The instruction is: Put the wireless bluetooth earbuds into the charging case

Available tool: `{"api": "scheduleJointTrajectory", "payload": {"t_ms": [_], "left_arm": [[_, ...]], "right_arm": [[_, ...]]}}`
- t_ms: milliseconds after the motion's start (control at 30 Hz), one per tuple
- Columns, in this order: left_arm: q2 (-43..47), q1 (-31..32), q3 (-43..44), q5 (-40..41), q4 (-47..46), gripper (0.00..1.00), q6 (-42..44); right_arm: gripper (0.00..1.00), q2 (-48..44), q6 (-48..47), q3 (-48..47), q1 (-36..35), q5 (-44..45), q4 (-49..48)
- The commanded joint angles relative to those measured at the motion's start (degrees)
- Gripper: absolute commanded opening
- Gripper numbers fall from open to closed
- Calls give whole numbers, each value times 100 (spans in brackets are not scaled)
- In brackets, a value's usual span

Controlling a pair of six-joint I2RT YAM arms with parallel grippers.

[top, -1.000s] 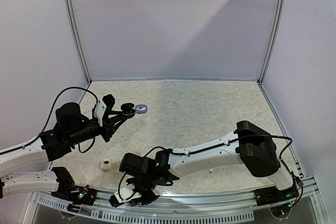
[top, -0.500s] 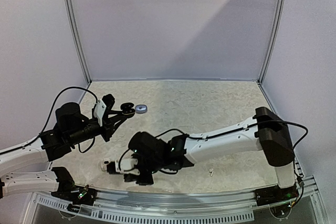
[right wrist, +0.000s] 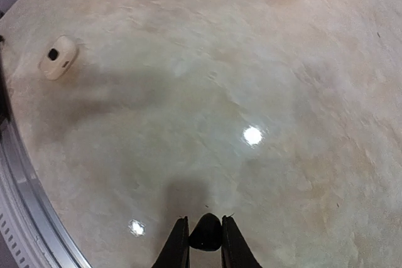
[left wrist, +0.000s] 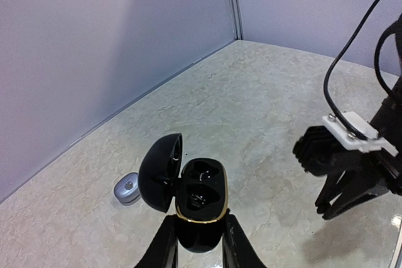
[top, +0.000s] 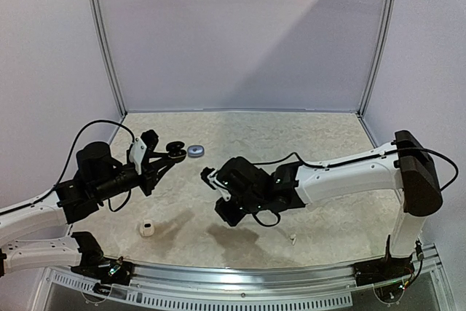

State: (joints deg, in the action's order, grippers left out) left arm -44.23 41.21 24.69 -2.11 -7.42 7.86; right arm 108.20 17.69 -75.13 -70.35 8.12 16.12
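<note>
Beige stone-look table (top: 306,143). Right arm reaches left across it, raised; right gripper (right wrist: 204,223) narrow, pinching black bud (right wrist: 205,235). Left arm stretched forward, left gripper (left wrist: 200,225) clamping open black case (left wrist: 201,192). Grey closed case on table near black one; white bud (right wrist: 58,59) near front edge.

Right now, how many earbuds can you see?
2: a black earbud in the right fingers, a white earbud near the front edge. The case may hide more.
</note>
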Motion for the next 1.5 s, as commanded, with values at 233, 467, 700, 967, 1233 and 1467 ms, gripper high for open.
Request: {"api": "scheduleJointTrajectory", "payload": {"t_ms": [233,467,700,967,1233,1467], "left_arm": [[63,-163,-54,-69,-49,0,136],[37,-248,-27,-86,-24,0,134],[-7,-338,8,-90,3,0,102],[-77,-445,-13,-145,-55,0,85],[-93,-447,2,-165,-2,0,101],[-261,-447,133,-306,120,0,-11]], "right_arm": [[12,-4,1774,-594,848,-920,3677],[12,709,1975,-920,1340,-1760,4261],[9,1229,2346,-1158,1699,-1932,4257],[38,1288,2455,-1402,1757,-1704,4565],[51,926,1494,-1798,1908,-1401,4798],[48,-21,-1204,-1296,2157,-1711,3941]]}}
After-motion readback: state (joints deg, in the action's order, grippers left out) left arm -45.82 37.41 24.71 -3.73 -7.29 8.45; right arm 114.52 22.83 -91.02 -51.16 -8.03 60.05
